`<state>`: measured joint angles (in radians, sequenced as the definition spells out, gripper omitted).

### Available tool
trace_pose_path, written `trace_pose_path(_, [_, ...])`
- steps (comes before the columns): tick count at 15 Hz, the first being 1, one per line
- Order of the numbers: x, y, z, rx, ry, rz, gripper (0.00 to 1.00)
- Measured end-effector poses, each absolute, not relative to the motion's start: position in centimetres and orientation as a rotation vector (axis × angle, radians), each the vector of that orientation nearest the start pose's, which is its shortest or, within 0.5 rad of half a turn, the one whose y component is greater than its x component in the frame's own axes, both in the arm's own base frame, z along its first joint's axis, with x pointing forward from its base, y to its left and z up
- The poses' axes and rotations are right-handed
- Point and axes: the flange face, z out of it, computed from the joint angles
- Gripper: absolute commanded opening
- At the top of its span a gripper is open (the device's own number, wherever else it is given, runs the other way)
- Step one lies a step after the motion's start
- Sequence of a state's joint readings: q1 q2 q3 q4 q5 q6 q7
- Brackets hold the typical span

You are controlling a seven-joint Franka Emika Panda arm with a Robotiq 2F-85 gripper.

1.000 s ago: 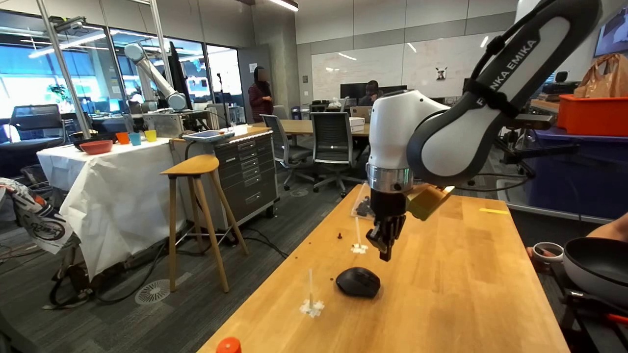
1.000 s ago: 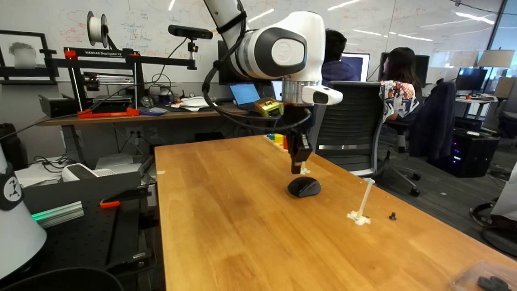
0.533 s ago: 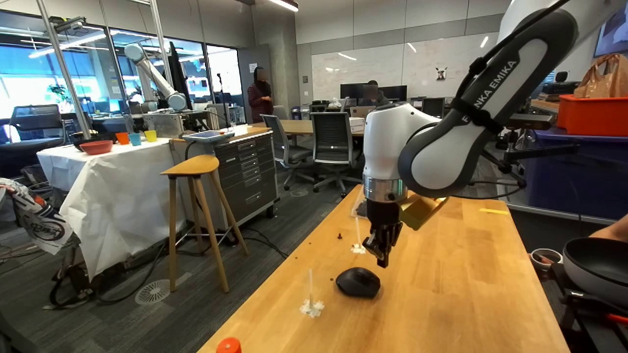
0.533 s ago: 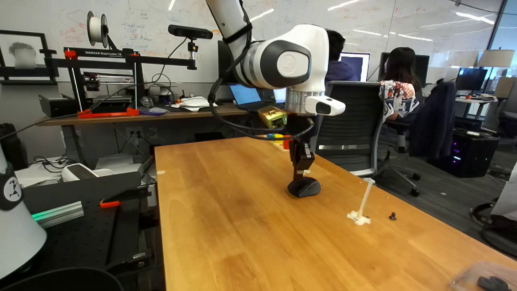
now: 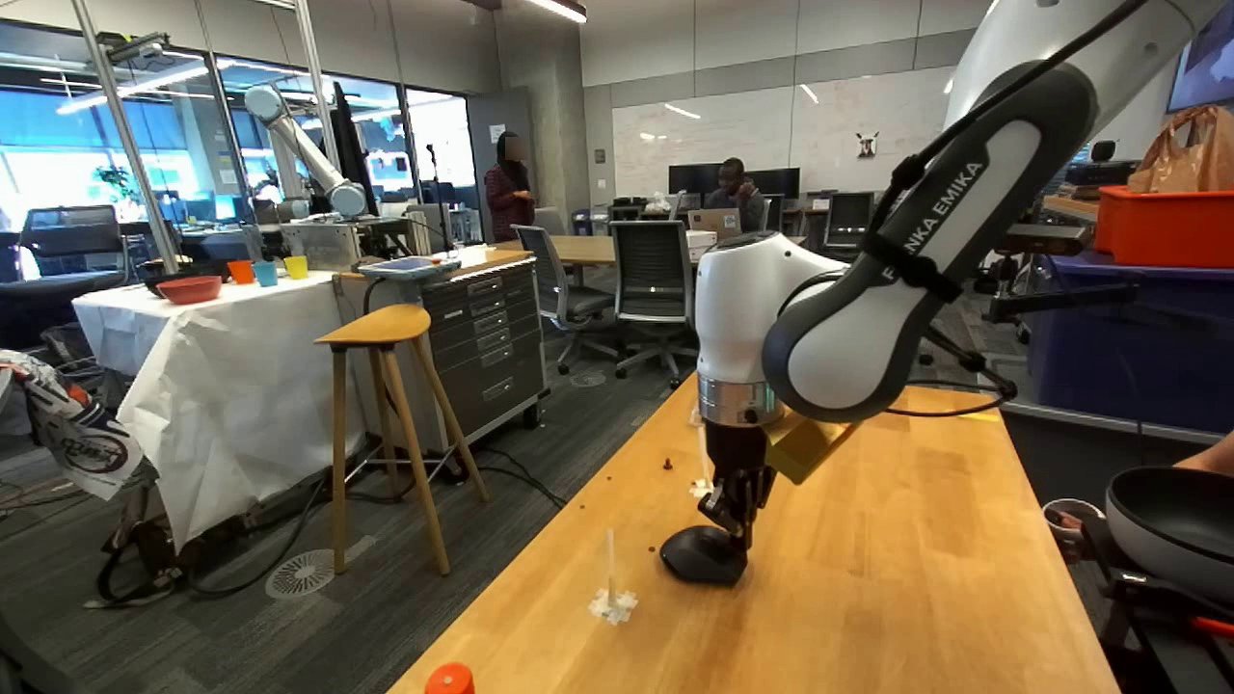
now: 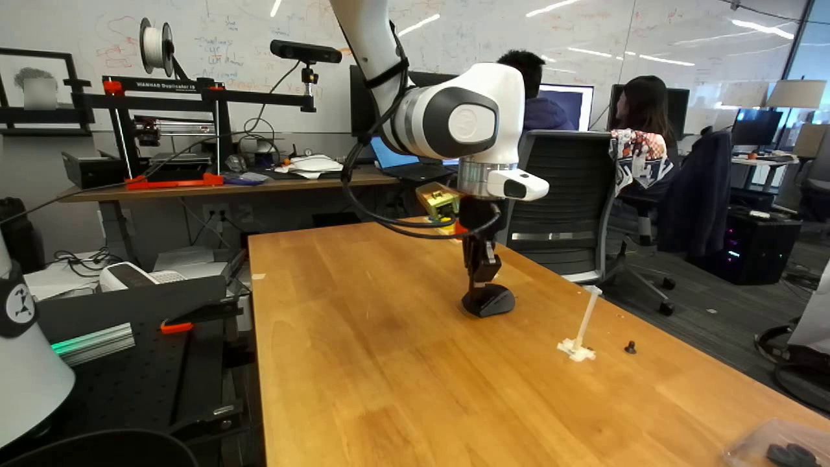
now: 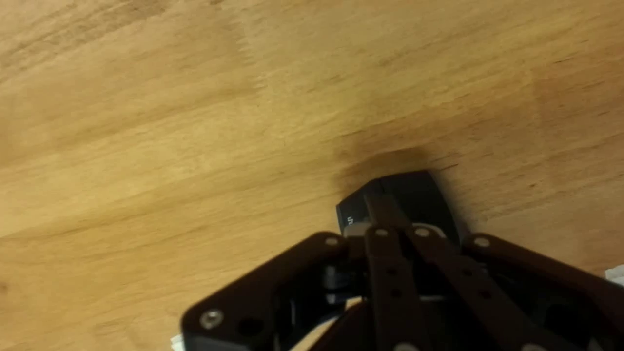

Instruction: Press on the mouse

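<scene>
The black mouse lies flat on the wooden tabletop. It is low and round on top, like a little hill. The robot arm reaches down to it, and the pincer points down at one end of the mouse. The fingers are squeezed tight together. In both exterior views the tips look to be right at the mouse, but I cannot tell if they push on it. In the wrist view, one end of the mouse pokes out past the fingers, with a tiny white mark on it. A gold box is on the arm, higher up than the mouse.

In an exterior view, a thin white stick stands up to the left of the mouse, on a messy white patch. One more thin stick stands behind the mouse. A teeny dark dot is just beside the mouse. An orange round thing is in front of the mouse, well apart, and only a bit of it shows. Farther left of the mouse, a wooden stool stands on the floor. In an exterior view, a little dark bolt is to the right of the mouse, and a see-through bag with dark bits is in front of the mouse, well apart.
</scene>
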<state>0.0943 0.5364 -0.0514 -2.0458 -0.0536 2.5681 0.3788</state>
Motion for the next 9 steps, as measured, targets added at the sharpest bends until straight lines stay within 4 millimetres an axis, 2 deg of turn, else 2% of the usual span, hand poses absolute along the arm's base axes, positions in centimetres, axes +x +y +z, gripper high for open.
trace_pose_path(9, [59.27,1.68,16.44,-3.165,0.496,0.022,0.00])
